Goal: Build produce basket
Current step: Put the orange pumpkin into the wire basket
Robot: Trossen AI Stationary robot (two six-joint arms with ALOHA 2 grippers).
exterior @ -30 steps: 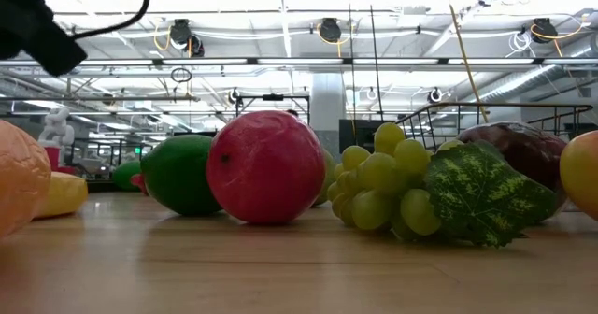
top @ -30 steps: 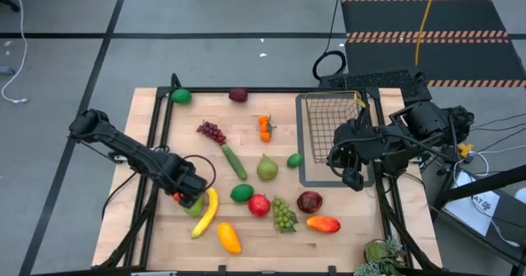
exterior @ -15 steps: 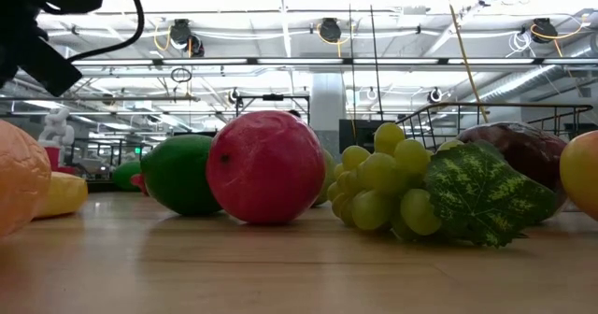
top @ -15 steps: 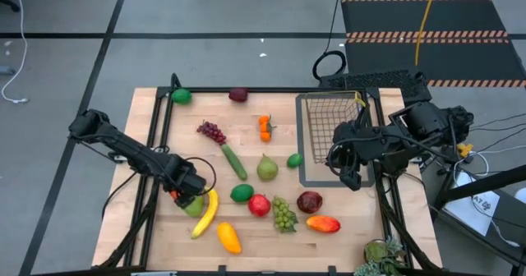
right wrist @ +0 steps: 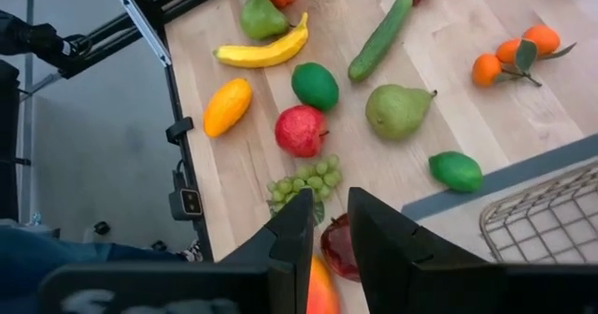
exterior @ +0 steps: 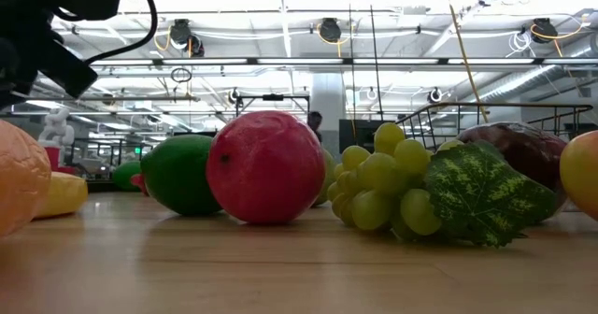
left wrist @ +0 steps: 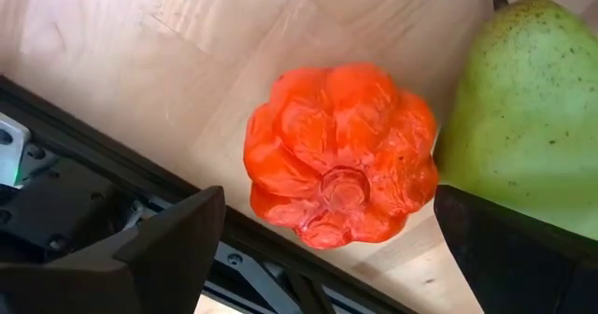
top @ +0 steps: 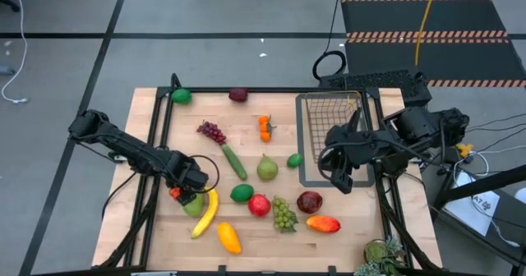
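Observation:
A small orange-red ribbed fruit (left wrist: 341,155) lies on the wooden table beside a green pear (left wrist: 533,118), near the table's left rail. My left gripper (left wrist: 327,216) points down over it, open, one finger on each side of the fruit and clear of it; in the high view my left gripper (top: 186,194) hides most of the fruit. The wire basket (top: 332,116) stands at the far right. My right gripper (top: 339,176) hangs high beside it, shut but for a narrow slit, holding nothing.
Loose produce covers the table's middle: banana (top: 205,213), cucumber (top: 233,161), purple grapes (top: 211,131), oranges (top: 265,126), pear (top: 267,168), lime (top: 241,193), red apple (top: 260,204), green grapes (top: 284,214), mango (top: 323,223). A black rail (left wrist: 84,136) runs close by the orange-red fruit.
My left gripper has sunk a little toward the orange-red fruit and has rolled about its own axis, staying open. The fruit and the pear have not moved.

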